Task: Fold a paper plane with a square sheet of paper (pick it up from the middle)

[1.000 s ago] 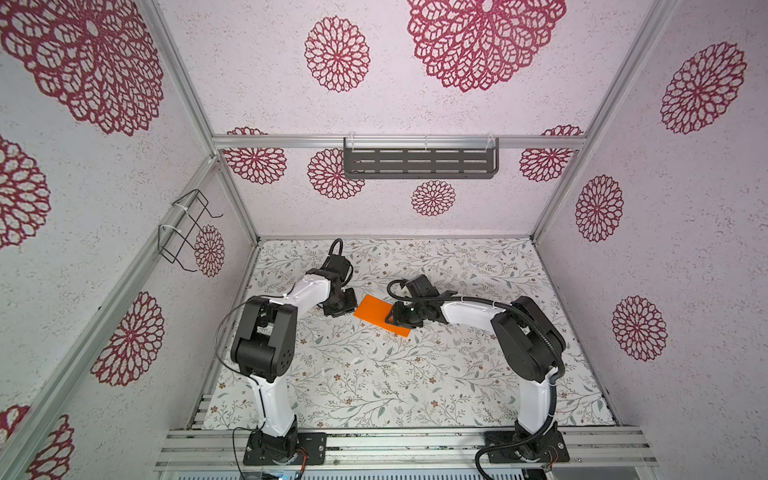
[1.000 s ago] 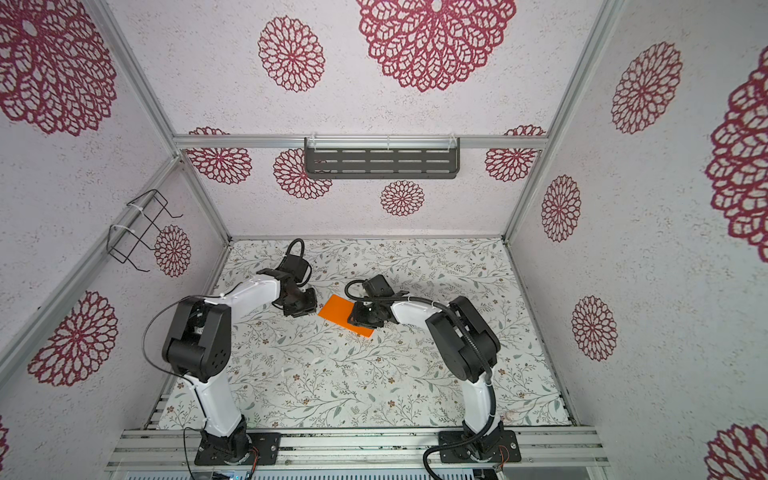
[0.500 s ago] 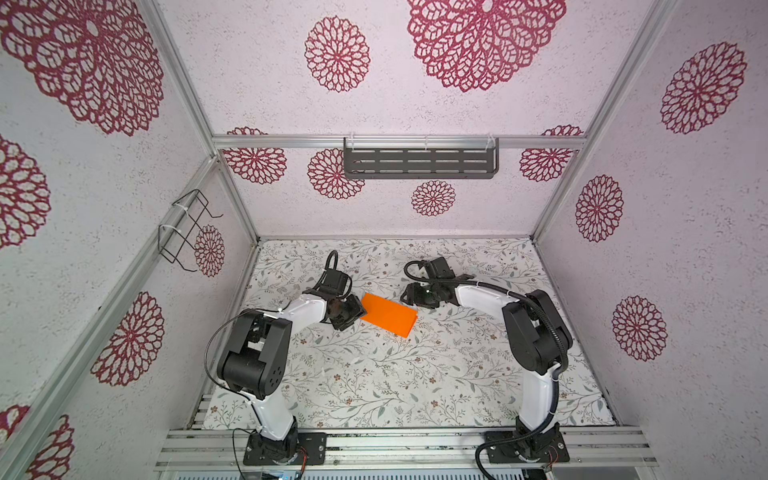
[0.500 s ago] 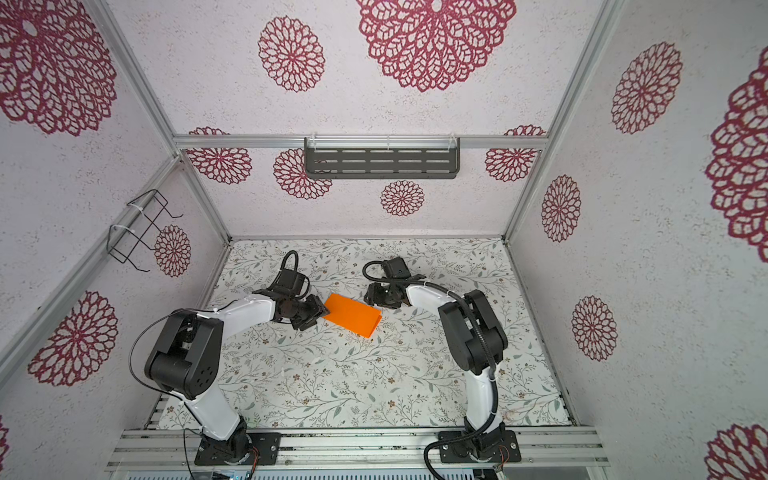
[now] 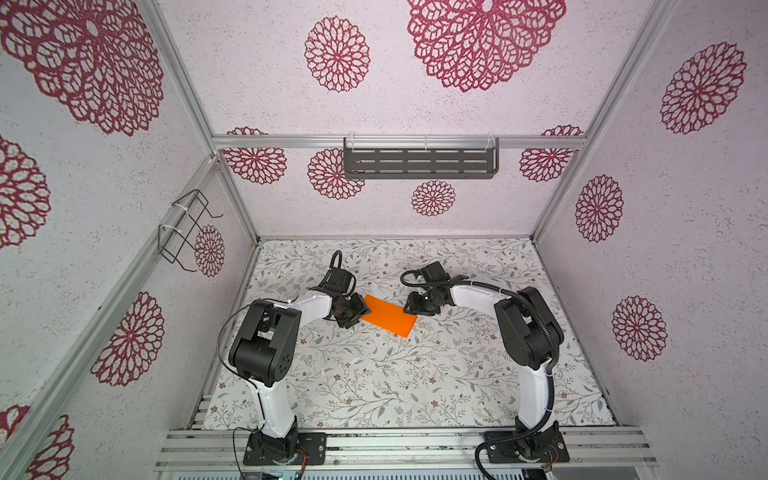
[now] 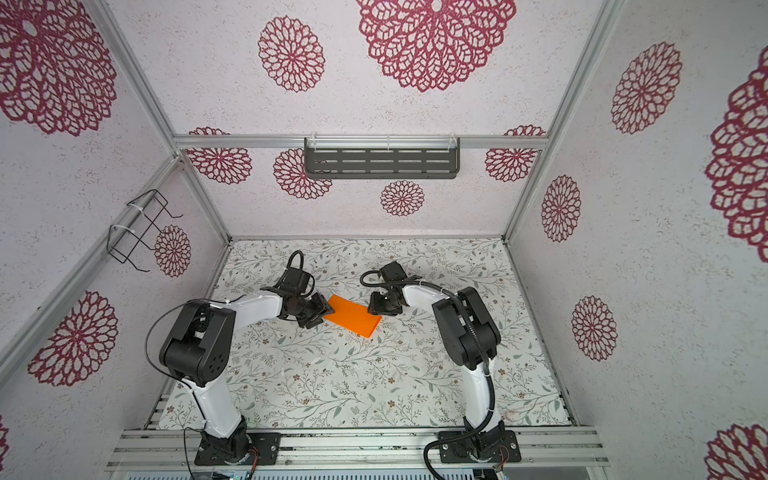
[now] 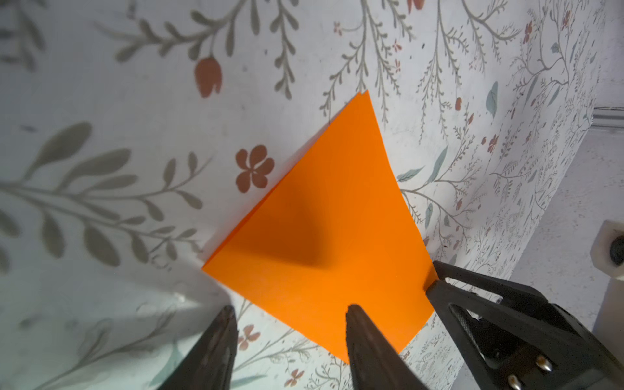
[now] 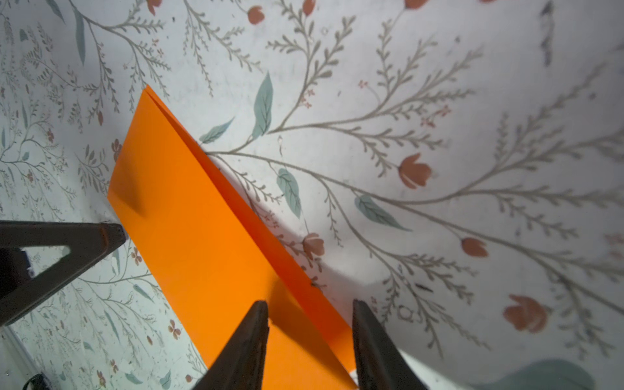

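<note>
- In both top views, the sheet of paper (image 5: 388,314) (image 6: 353,316), bright orange and folded in half into a rectangle, is seen lying flat on the flower-patterned table (image 5: 374,386). It lies about midway between the table's left and right edges and somewhat nearer the far edge than the front edge. Its long sides run obliquely across the table.
- In the same views, the left gripper (image 5: 360,309) (image 6: 326,311) is set at the sheet's left short end. The right gripper (image 5: 409,309) (image 6: 372,309) is set at its far right corner. How the fingers stand cannot be told here.
- In the left wrist view, the left gripper (image 7: 290,308) is shown with its fingers spread. One tip is over the sheet (image 7: 331,216) and the other over bare table; nothing is pinched. One of the right gripper's fingers (image 7: 479,304) is seen touching a corner of the sheet.
- In the right wrist view, the right gripper (image 8: 310,304) is likewise shown with its fingers spread, and the two layers of the sheet (image 8: 202,236) pass between the tips ungripped. A finger (image 8: 67,243) of the left gripper is seen at the sheet's edge.
</note>
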`<state>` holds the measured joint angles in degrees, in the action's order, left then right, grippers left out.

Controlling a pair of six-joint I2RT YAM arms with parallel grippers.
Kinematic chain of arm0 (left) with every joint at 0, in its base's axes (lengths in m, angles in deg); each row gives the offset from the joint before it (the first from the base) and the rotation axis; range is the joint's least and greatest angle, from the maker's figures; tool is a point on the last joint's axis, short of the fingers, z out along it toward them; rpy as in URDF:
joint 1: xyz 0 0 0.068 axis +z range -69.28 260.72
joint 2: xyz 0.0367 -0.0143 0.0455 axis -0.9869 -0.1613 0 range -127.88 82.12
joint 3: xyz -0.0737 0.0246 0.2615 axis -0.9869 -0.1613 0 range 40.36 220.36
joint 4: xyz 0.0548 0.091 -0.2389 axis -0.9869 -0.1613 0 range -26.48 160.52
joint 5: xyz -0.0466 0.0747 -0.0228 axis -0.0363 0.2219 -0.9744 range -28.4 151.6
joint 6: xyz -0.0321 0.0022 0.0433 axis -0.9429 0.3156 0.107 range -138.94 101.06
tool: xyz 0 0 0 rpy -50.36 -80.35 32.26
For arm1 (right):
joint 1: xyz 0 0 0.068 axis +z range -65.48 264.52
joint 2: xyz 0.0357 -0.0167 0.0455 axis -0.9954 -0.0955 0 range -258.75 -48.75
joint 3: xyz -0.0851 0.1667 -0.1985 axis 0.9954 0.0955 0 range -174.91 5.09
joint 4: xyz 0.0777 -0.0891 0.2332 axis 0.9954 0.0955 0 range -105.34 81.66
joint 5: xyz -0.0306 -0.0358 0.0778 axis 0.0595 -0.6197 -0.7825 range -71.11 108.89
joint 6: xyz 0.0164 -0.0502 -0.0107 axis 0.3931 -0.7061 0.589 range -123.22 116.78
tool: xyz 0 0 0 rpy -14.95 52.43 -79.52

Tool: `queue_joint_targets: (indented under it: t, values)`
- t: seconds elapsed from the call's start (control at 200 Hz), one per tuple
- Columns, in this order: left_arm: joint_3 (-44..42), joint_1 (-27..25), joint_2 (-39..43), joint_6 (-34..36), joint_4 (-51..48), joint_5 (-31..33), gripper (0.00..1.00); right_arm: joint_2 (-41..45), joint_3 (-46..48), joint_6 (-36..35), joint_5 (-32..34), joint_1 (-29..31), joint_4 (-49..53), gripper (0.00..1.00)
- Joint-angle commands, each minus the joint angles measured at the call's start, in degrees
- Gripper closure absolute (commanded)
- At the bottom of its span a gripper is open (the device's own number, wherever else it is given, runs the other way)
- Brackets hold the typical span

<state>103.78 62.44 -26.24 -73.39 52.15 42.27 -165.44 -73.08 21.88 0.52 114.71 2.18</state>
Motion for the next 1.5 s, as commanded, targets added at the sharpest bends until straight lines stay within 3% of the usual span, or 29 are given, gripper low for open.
queue_joint_targets:
  t: [0.0,0.24,0.43,0.595,0.976,1.121,1.276,1.376,1.496]
  values:
    - [2.3,-0.2,-2.7,1.8,-0.1,-1.8,0.47,3.3,4.3,1.3,-1.6,0.1,2.8,0.57]
    - [7.2,-0.2,-8.2,5.2,-0.6,-6.0,0.49,9.9,14.5,8.2,-7.0,1.1,-4.3,0.59]
    - [11.8,-0.4,-11.9,7.9,-1.3,-10.4,0.47,14.2,19.6,12.7,-6.4,0.9,-10.8,0.56]
    - [15.7,-0.3,-12.7,10.7,-5.7,-9.2,0.47,15.4,20.9,15.7,-8.5,0.3,-14.8,0.57]
    - [16.5,-0.6,-13.1,11.4,-6.3,-9.6,0.52,14.9,22.2,21.0,-12.2,-0.4,-17.4,0.72]
    - [17.0,-0.6,-12.3,11.9,-7.3,-8.5,0.53,14.1,21.0,20.1,-10.0,-0.4,-13.0,0.84]
    - [15.6,-0.6,-8.6,12.9,-8.8,-4.8,0.52,12.7,20.5,20.1,-8.5,-0.4,-10.8,0.9]
    - [12.7,-0.7,-5.5,12.7,-4.9,-7.6,0.52,12.1,20.3,20.1,-8.2,-0.5,-10.2,0.91]
    - [10.8,-1.7,-4.7,12.0,-1.1,-11.4,0.59,11.5,19.7,19.8,-8.0,-0.4,-9.5,0.91]
